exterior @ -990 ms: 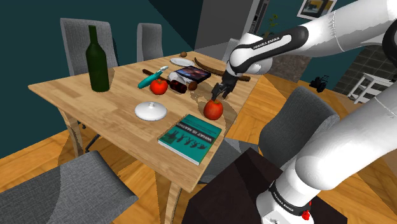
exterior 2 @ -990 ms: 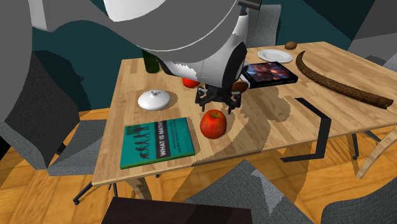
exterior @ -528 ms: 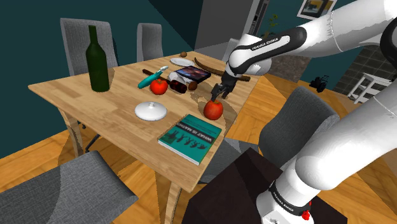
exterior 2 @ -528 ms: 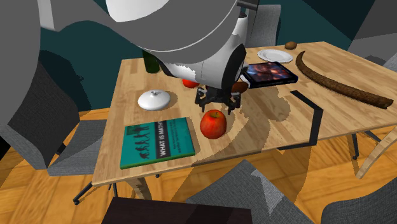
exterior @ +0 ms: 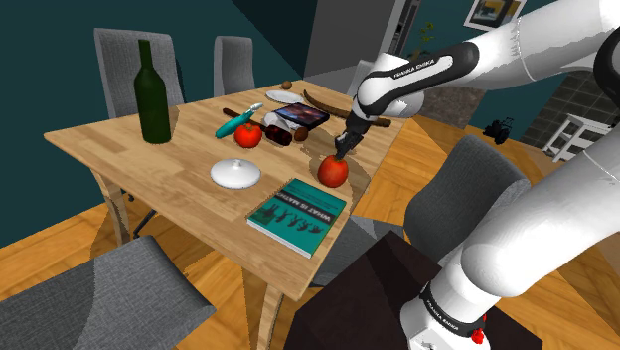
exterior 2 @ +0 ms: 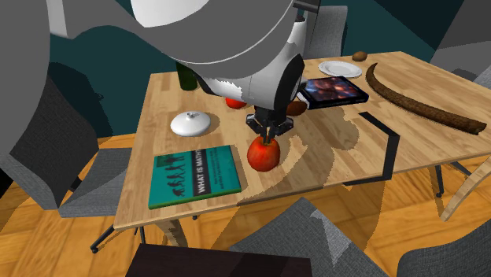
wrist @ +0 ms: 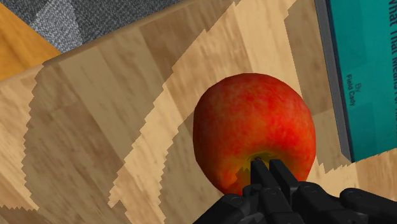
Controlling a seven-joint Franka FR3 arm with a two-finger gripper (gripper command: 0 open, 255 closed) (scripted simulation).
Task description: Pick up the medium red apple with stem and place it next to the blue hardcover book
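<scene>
The red apple [exterior: 334,172] [exterior 2: 263,155] [wrist: 254,127] rests on the wooden table [exterior: 129,149], a short gap from the edge of the teal-blue hardcover book [exterior: 298,215] [exterior 2: 197,175] [wrist: 362,70]. My black gripper [exterior: 343,154] [exterior 2: 266,135] [wrist: 267,167] hangs straight above the apple. Its fingers are shut and meet over the dimple at the apple's top. In the wrist view the two fingertips press together at that dimple, and no stem shows between them.
A red tomato [exterior: 248,134], a green bottle [exterior: 152,94], a white lidded dish [exterior: 235,173], a white plate [exterior 2: 340,68], a dark picture book [exterior 2: 334,90] and a long brown curved stick [exterior 2: 417,101] share the table. Grey chairs [exterior: 467,189] surround it.
The fingers, spread wide above the apple in the earlier frames, have come together. The apple, the book and the arm stay where they were.
</scene>
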